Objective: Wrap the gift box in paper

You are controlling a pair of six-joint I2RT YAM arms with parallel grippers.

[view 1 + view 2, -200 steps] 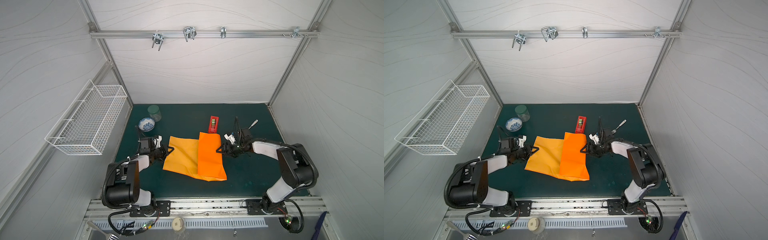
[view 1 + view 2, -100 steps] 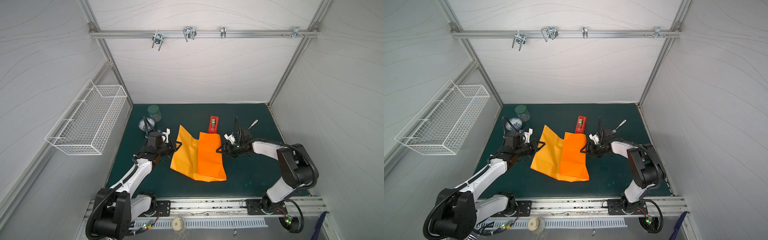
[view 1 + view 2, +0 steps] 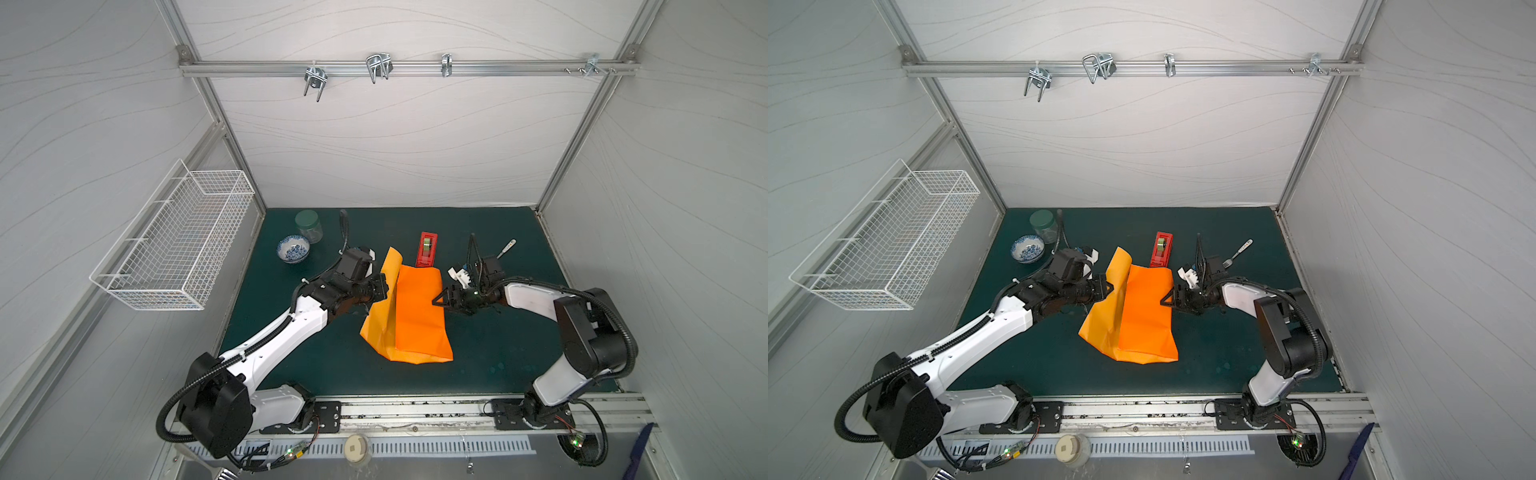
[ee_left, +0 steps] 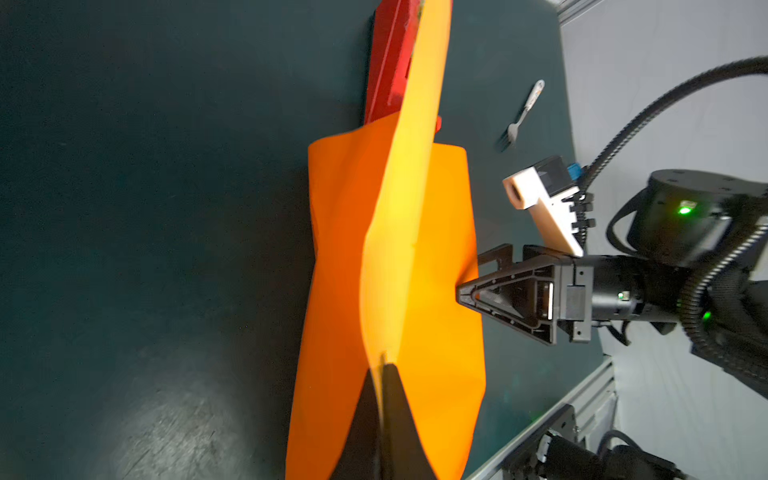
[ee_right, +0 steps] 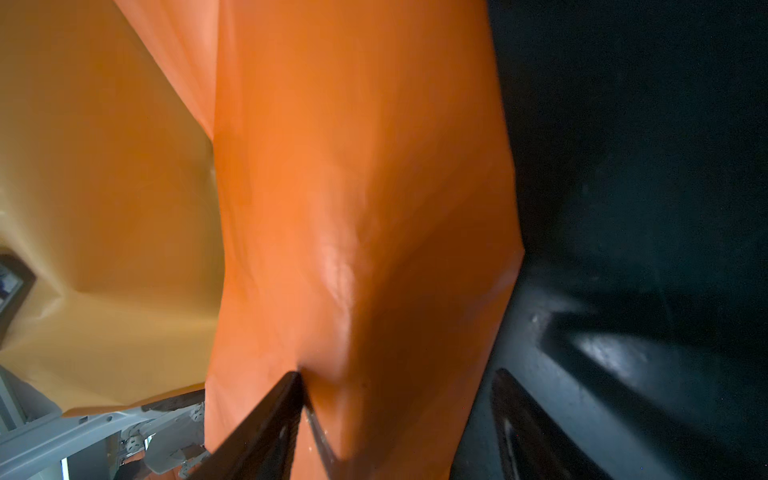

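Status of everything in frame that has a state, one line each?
paper: right flap folded flat, left flap raised steeply
gift box: not visible
left gripper: jaws shut on the paper's left edge
right gripper: jaws open, one finger on the folded flap
tape dispenser: lying flat behind the paper
jar: upright, lid on
bowl: upright
fork: lying flat

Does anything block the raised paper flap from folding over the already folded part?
Only the right gripper: open, one fingertip rests on the folded layer's edge, where the paper flap held upright by the left gripper may land. Nothing else visible lies on it.
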